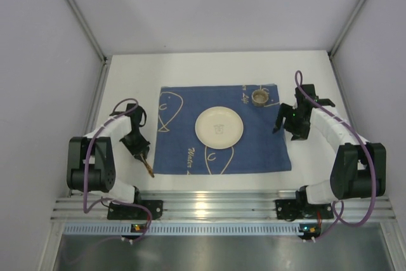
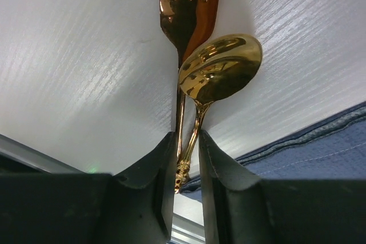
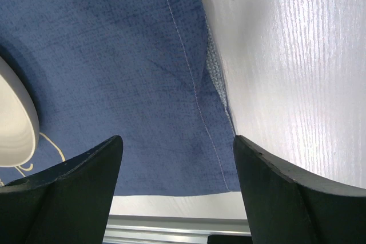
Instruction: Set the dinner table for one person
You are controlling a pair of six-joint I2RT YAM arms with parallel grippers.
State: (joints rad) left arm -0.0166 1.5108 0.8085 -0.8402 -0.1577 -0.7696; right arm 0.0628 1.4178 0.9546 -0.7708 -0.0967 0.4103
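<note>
Top view looks down from behind; close wrist views share the placemat.

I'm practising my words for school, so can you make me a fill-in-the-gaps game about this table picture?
The white plate sits on a ____ placemat.
The left gripper holds ____ things: a fork and a spoon.
The right gripper is ____ and holds nothing.
Missing words: blue, two, open.
</note>
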